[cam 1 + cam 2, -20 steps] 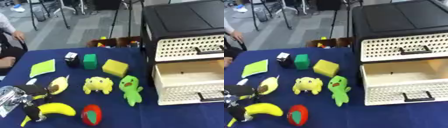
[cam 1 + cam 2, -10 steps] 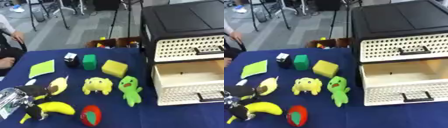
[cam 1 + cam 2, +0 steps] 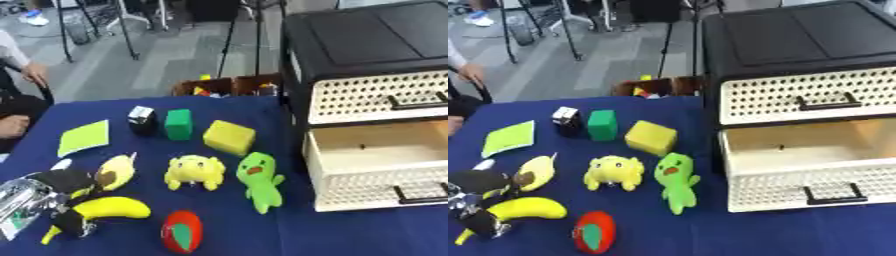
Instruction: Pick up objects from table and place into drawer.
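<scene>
Slightly turned banana (image 3: 103,210), stem toward near-left.

Left robot hand (image 3: 54,200): black fingers, shiny silver wrist.

The left hand (image 3: 66,202) shows at the table's near left corner, coming in from the left edge. It is black, with a silver wrist part (image 3: 22,205) behind it at the very edge of the view. Its fingers (image 3: 74,222) are curled around the stem end of a banana (image 3: 109,209) that lies on the table, and the upper part of the hand (image 3: 479,181) sits just beside a second yellow fruit-shaped toy (image 3: 115,172). The arm behind the wrist is out of sight. The right hand shows in neither view.
</scene>
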